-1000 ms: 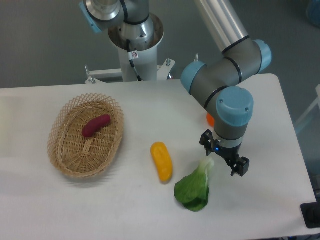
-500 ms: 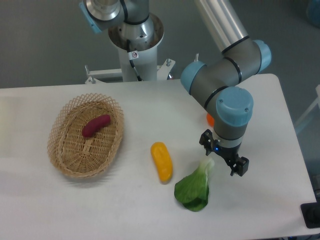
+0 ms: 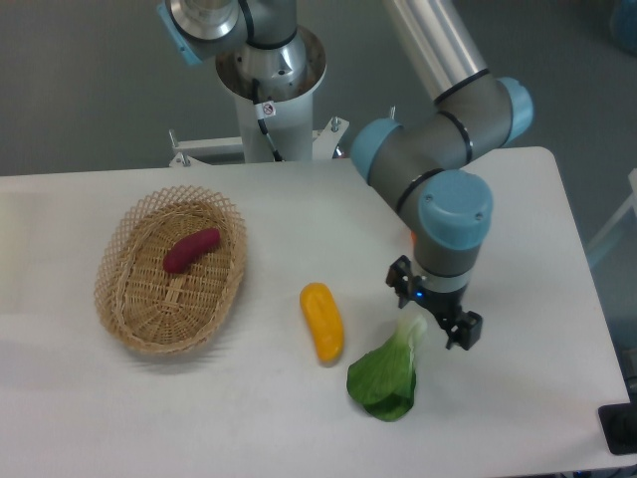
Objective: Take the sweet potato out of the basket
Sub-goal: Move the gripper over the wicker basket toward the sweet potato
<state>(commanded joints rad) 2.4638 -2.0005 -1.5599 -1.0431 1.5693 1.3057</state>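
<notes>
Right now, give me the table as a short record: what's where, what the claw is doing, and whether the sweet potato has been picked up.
sweet potato: lying inside the basket, toward its far end, not yet picked up
basket: left part of the table
yellow-orange vegetable: on the table, right of the basket
leafy green: on the table, near the front, just below the claw
claw: right side, above the leafy green's pale stem, holding nothing, far from the basket
claw state: looks open

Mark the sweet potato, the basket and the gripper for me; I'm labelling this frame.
sweet potato (image 3: 191,250), fixed camera, middle of its body.
basket (image 3: 136,336), fixed camera, near rim.
gripper (image 3: 435,312), fixed camera, midway between the fingertips.
</notes>
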